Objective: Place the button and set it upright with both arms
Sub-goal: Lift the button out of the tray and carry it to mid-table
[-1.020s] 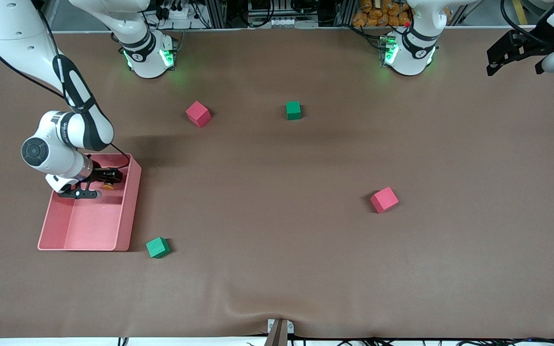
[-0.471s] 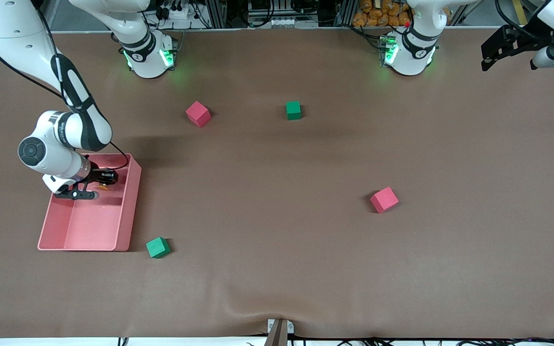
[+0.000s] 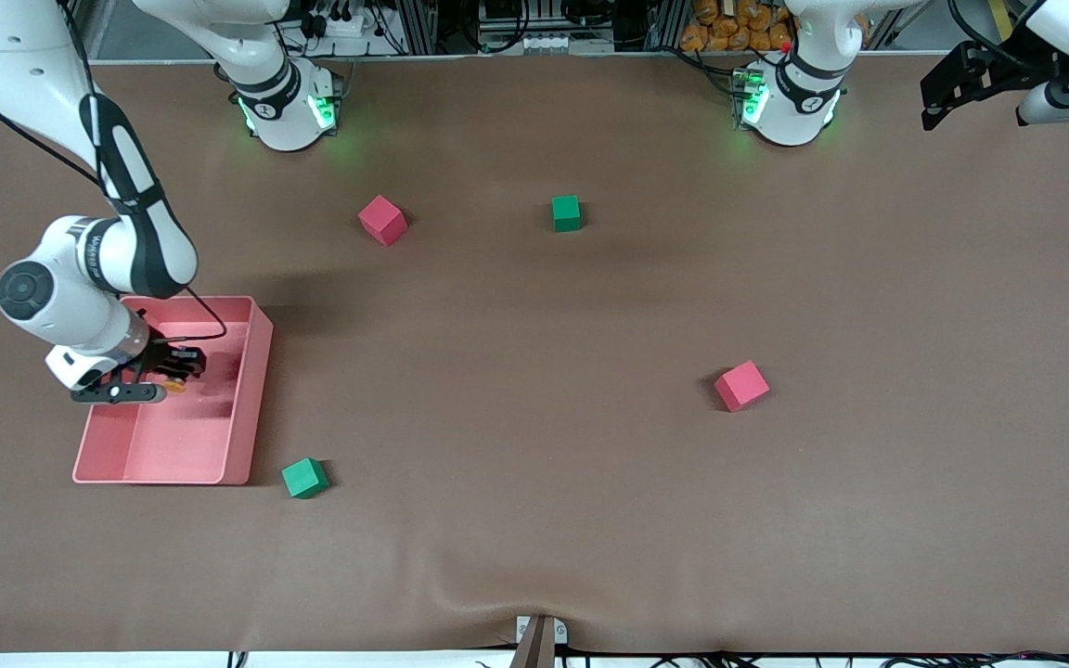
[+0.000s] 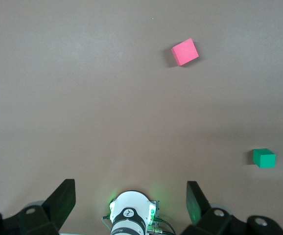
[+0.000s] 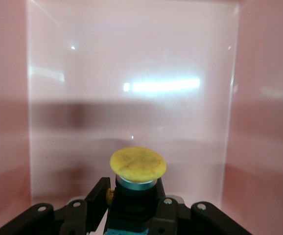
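My right gripper (image 3: 177, 375) is inside the pink bin (image 3: 251, 408) at the right arm's end of the table, shut on the button (image 3: 173, 382). In the right wrist view the button (image 5: 137, 169) shows its round orange-yellow cap above a black body, held between my fingers (image 5: 96, 198) over the bin's floor. My left gripper (image 3: 947, 88) is open and empty, raised high over the table's edge at the left arm's end, beside its base. The left wrist view shows its fingers (image 4: 58, 203) wide apart.
A red cube (image 3: 381, 220) and a green cube (image 3: 566, 212) lie toward the bases. A second red cube (image 3: 741, 385) lies mid-table and a second green cube (image 3: 304, 478) sits by the bin's near corner. The left wrist view shows a red cube (image 4: 184, 51) and a green cube (image 4: 264, 157).
My right gripper has moved with the button along the bin, away from the table's middle and a little nearer the front camera. My left gripper has barely moved.
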